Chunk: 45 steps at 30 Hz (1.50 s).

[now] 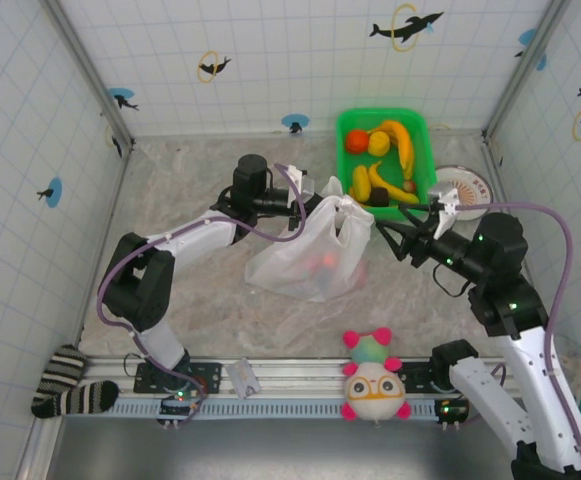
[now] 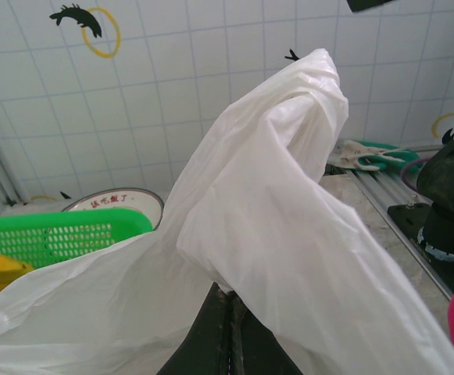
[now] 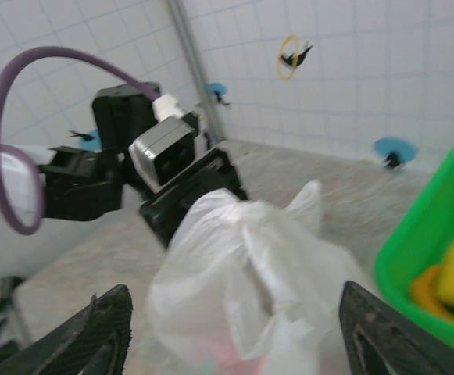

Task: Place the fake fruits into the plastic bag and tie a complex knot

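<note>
Currently I see my left arm stretched right, left claw (image 1: 305, 207) pinching the one plastic bag (image 1: 305, 260) mid-surface; right arm bent left, right claw (image 1: 390, 240) spread just beside it.

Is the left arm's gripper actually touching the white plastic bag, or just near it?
Touching. In the left wrist view the left gripper has its jaws shut on a fold of the plastic bag, which rises from between them.

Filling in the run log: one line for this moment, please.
left gripper: shut on plastic bag | right gripper: open, facing bag | fake fruits: several in green basket
</note>
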{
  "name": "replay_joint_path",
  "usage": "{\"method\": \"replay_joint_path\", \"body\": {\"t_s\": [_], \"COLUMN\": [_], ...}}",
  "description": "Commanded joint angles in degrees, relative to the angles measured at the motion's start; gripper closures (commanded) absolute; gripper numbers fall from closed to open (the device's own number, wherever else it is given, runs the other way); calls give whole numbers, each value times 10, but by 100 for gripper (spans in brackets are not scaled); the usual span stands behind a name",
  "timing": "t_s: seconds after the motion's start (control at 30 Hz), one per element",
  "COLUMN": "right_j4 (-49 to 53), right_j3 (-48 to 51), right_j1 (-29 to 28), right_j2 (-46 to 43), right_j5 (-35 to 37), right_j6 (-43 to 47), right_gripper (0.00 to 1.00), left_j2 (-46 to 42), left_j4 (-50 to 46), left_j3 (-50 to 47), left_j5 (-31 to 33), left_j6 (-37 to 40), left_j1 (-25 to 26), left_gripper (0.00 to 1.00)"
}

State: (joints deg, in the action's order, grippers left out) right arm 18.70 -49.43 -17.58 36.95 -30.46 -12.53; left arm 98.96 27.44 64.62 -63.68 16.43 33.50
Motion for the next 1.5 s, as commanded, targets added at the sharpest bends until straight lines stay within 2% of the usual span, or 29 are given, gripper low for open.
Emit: {"method": "replay_joint_path", "body": {"t_s": [0.0,0.13,0.27,0.57,0.63,0.73,1.33,1.47], "right_j4": [-39,-148,-242,-283,-243,-199,-327,-294], "right_j3": [47,119,163,165,153,137,148,136], "right_j1": [2,-6,-22,-58,-58,-58,-61,-64], "right_j2": [2,-9,21,57,60,68,94,99], "right_j5": [-107,-106,-93,-40,-10,13,14,13], "right_j6": [-145,-205,-245,-196,-170,-139,-121,-95], "right_gripper": [32,33,36,36,32,32,32,41], "left_j2": [-9,-8,-7,-10,-11,-12,-11,-12], "left_j4": [-5,-8,-11,-27,-29,-29,-36,-38], "left_j3": [6,8,11,13,12,11,13,14], "left_j5": [-1,-2,-6,-7,-8,-9,-16,-15], "left_j6": [1,0,-2,1,5,7,10,10], "left_j1": [4,4,4,5,5,4,5,4], "left_gripper": [100,100,100,100,100,100,100,100]}}
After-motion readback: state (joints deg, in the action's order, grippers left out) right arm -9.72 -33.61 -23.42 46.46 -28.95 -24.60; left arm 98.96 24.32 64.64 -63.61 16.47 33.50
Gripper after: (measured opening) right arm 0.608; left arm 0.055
